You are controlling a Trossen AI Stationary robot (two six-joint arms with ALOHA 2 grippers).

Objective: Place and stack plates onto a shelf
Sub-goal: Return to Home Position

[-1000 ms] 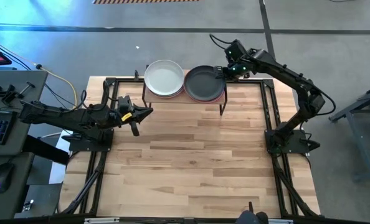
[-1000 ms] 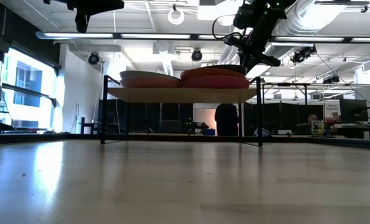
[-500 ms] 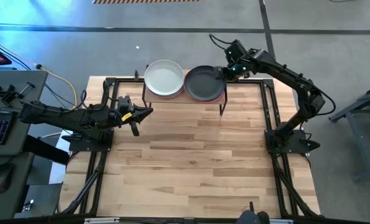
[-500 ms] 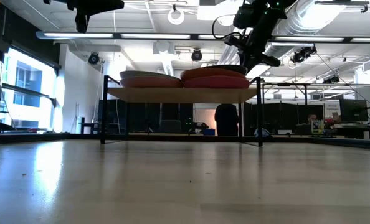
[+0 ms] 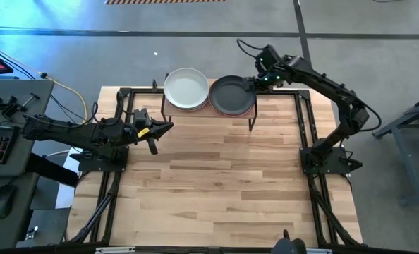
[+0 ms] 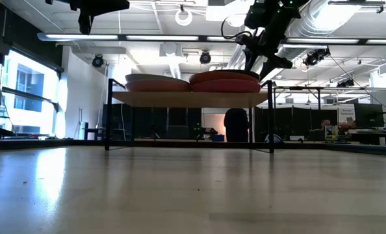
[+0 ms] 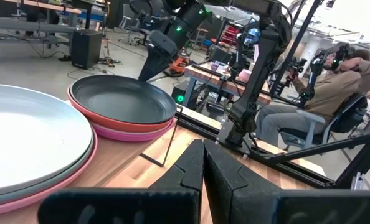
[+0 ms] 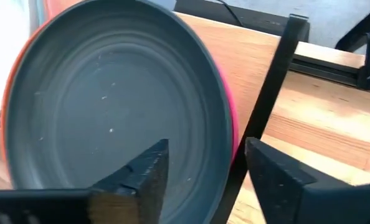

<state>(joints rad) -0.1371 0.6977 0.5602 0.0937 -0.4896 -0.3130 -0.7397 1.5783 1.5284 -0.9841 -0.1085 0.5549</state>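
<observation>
Plates [image 6: 159, 84] form two stacks side by side on the shelf [image 6: 186, 98], at the far edge of the table [image 5: 216, 176]; open tabletop lies in front. The left gripper [image 5: 166, 128] hangs near the table's left edge, fingers pressed together, holding nothing. A pale grey-white plate [image 5: 186, 88] tops the left stack and a dark grey plate [image 5: 231, 94] the right. The right gripper [image 5: 252, 83], fingers spread and empty, is at the dark grey plate's right rim.

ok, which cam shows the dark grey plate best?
High view: the dark grey plate shows whole, from straight above. Right wrist view: close but cropped. Left wrist view: oblique. Low view: only its edge.
</observation>
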